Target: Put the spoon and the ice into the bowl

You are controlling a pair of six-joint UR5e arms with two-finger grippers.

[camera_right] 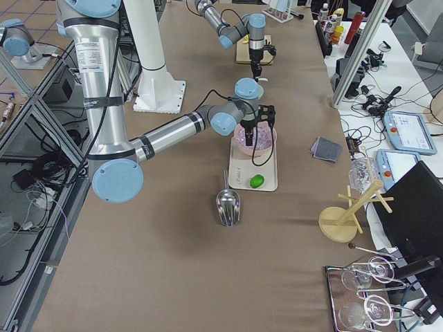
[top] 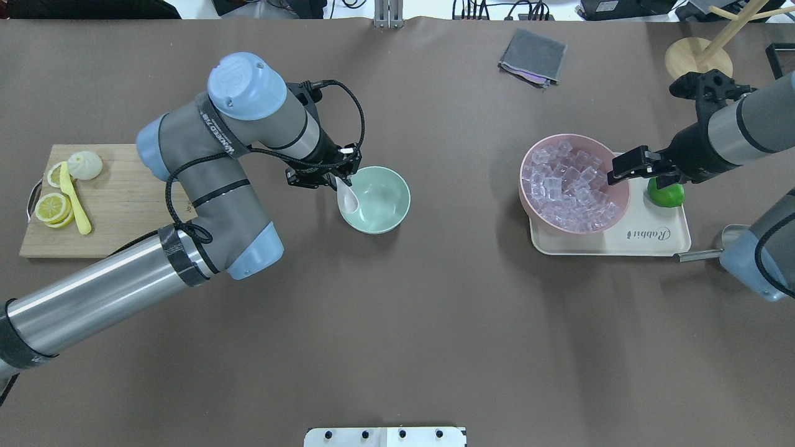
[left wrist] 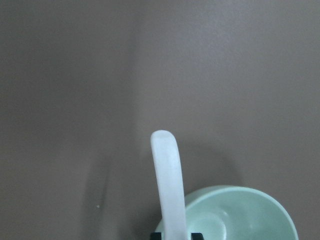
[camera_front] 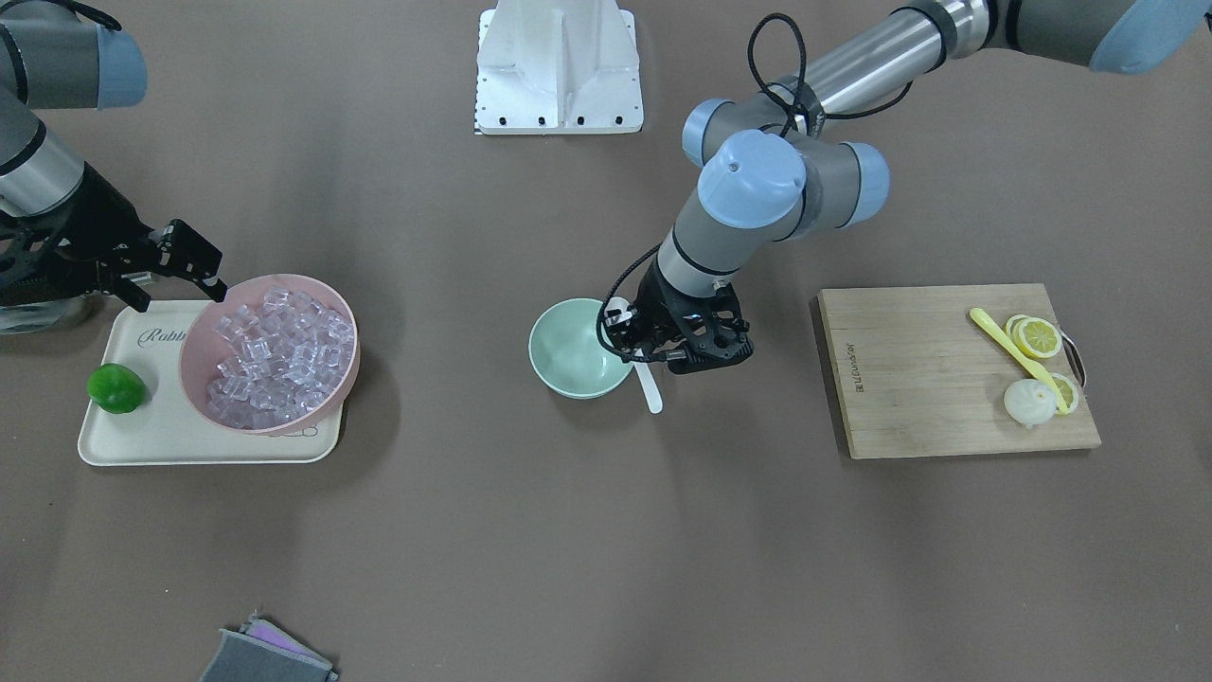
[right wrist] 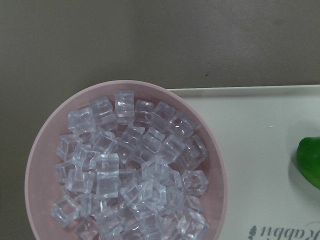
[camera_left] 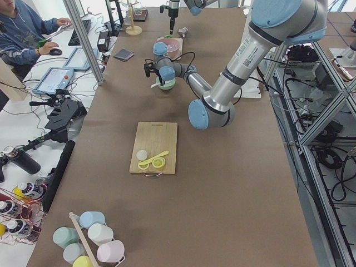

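My left gripper (top: 340, 181) is shut on the white spoon (top: 348, 200) and holds it at the left rim of the mint-green bowl (top: 385, 208), scoop over the rim. In the front view the spoon (camera_front: 650, 388) sticks out below the gripper (camera_front: 653, 355), beside the bowl (camera_front: 568, 365). The left wrist view shows the spoon's handle (left wrist: 169, 185) pinched at the bottom edge, with the bowl (left wrist: 250, 215) below it. The ice (top: 571, 189) is a heap of clear cubes in a pink bowl (top: 528, 155). My right gripper (top: 640, 180) hovers open and empty at that bowl's right rim, above the ice (right wrist: 130, 180).
The pink bowl and a green lime (top: 667, 195) sit on a cream tray (top: 652, 242). A metal scoop (top: 702, 253) lies beside the tray. A cutting board (top: 118, 205) at the far left holds lemon slices, a bun and a yellow utensil (top: 76, 202). A grey cloth (top: 533, 57) lies at the far edge.
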